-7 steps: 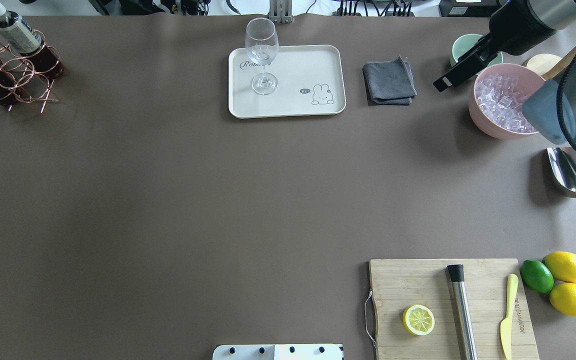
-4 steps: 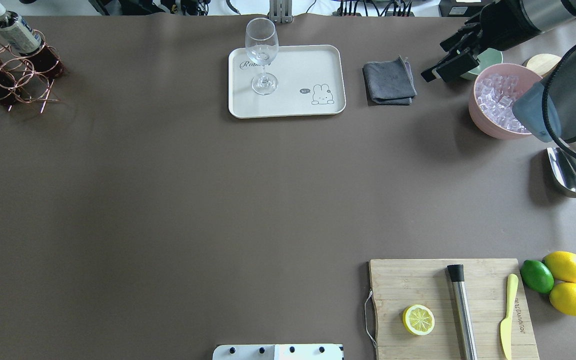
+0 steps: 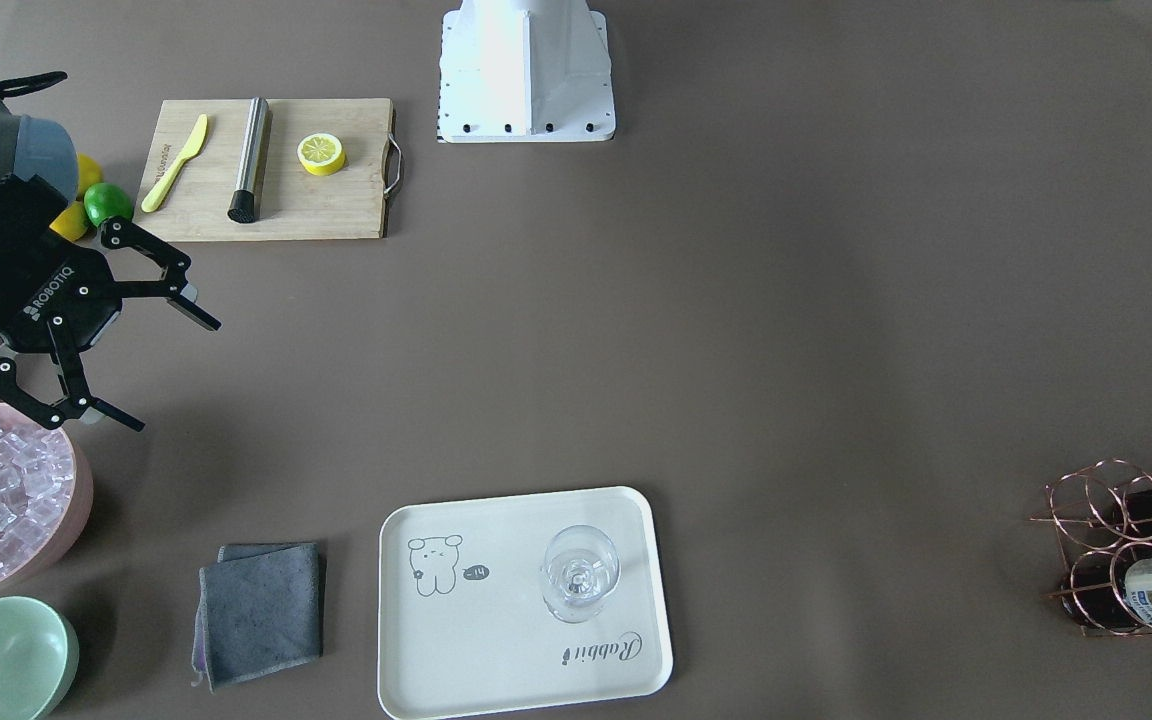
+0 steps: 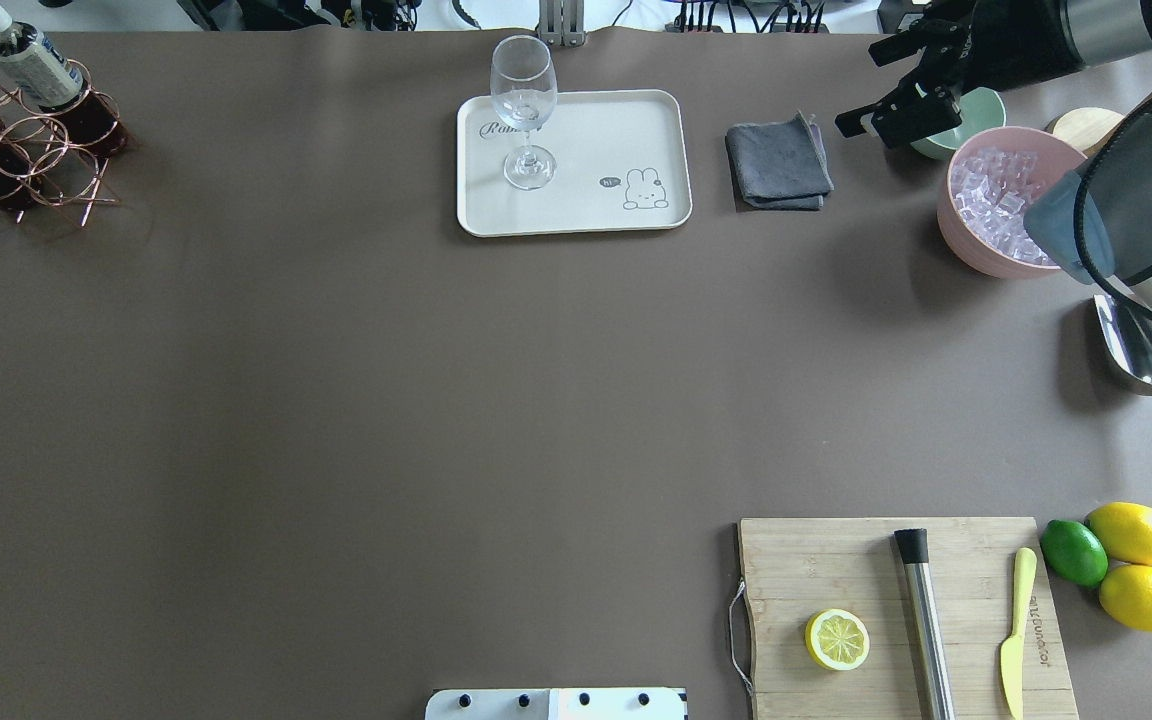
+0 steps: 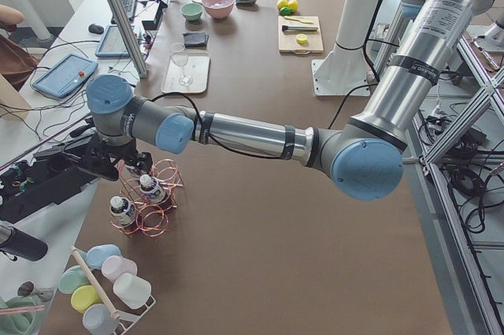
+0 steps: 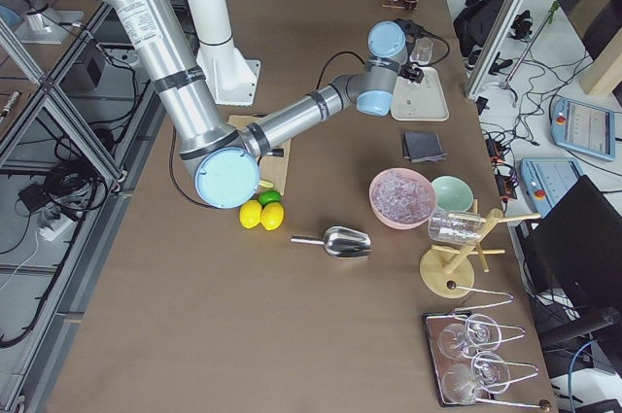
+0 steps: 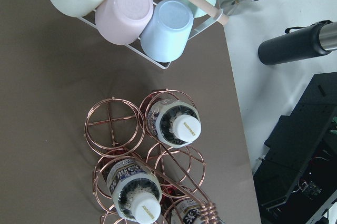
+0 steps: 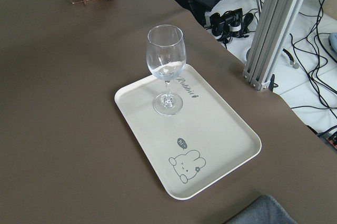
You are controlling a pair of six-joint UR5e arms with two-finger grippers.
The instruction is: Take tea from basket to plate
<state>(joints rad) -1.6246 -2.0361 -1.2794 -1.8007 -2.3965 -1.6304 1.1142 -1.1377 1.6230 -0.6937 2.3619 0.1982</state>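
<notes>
The tea (image 7: 174, 124) stands cap-up just below my left hand (image 5: 118, 168), in the basket (image 7: 108, 124); its long axis points up at my wrist, so I judge a straight drop suits; this hand is wide open. My right hand (image 3: 166, 372) hangs wide open, empty, well apart; the plate (image 4: 616, 130) lies between.

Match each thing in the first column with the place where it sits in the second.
Column 1:
1. wine glass
2. tea bottles
3. lemon half
4. ice cubes

Column 2:
A. in the pink bowl
B. on the cream tray
C. in the wire basket
D. on the cutting board

Pairs: 1-B, 2-C, 3-D, 4-A
</notes>
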